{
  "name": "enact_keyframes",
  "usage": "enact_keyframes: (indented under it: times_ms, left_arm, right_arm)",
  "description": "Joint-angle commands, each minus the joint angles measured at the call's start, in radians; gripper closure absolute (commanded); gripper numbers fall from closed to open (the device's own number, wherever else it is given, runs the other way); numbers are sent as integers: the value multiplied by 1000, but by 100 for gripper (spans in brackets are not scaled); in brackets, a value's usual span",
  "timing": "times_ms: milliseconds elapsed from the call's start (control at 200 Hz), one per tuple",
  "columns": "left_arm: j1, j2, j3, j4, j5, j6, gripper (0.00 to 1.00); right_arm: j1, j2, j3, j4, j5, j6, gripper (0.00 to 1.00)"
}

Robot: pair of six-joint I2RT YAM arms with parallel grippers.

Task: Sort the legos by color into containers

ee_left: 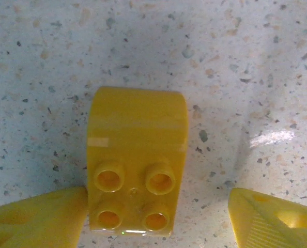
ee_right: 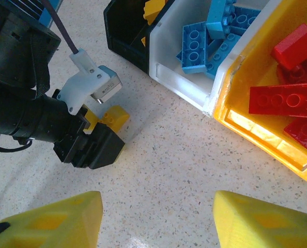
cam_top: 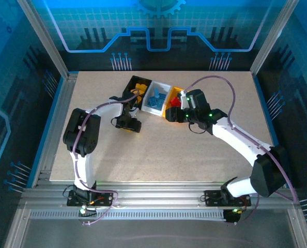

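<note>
- A pale, speckled, stone-look worktop [cam_top: 158, 150], wider than it is deep, lies in the middle of the scene seen from above.
- Silver aluminium rails [cam_top: 158, 199] run left to right along the worktop's near edge, with a plain grey surface [cam_top: 153, 232] nearer still.
- Two aluminium posts rise from the far corners, the left post [cam_top: 42, 36] and the right post [cam_top: 275, 36].
- The far wall [cam_top: 158, 26] is a bright blue panel with a pale grid, a gear shape at its top and circuit-like lines.
- The left wall [cam_top: 14, 103] and right wall [cam_top: 298, 103] are darker blue, with similar circuit lines.
- Lighting is even; the left wrist view shows a soft white glare [ee_left: 270, 137] on the worktop.
</note>
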Motion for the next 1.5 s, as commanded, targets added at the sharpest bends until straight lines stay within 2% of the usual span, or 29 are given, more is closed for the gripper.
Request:
enact_keyframes:
  times_ms: [0, 205, 270, 355, 445, 670, 830, 930, 1041, 1246, 1491]
  left_arm:
    - [6, 58, 34, -52, -88, -23, 34]
    - [5, 107, 73, -86, -98, -18, 55]
    - [5, 109, 75, -89, -99, -17, 58]
    - [6, 112, 82, -101, -94, -16, 68]
    - [7, 105, 76, -103, -80, -20, 74]
    - [20, 26, 51, -115, -15, -62, 74]
    - [76, -122, -2, -30, 207, -122, 74]
    - [133, -192, -6, 49, 342, -229, 74]
    - [179, -209, 53, 118, 427, -362, 74]
    - [188, -123, 258, 200, 462, -509, 71]
    - [189, 133, 557, 193, 466, -604, 71]
  right_arm:
    - [3, -16, 4, 25, -3, 16, 40]
    - [4, 12, 26, 31, -15, 22, 40]
    - [6, 19, 34, 32, -16, 20, 40]
    - [5, 25, 39, 32, -18, 16, 40]
    - [5, 28, 39, 31, -21, 11, 40]
    - [0, 22, 33, 29, -21, -9, 40]
    - [-14, 16, 22, 36, -26, -15, 40]
    - [-19, 12, 6, 46, -30, -12, 40]
    - [-23, -4, -20, 57, -32, -8, 40]
    - [-40, -76, -85, 52, -18, -4, 40]
    - [-48, -213, -195, 17, 29, 27, 39]
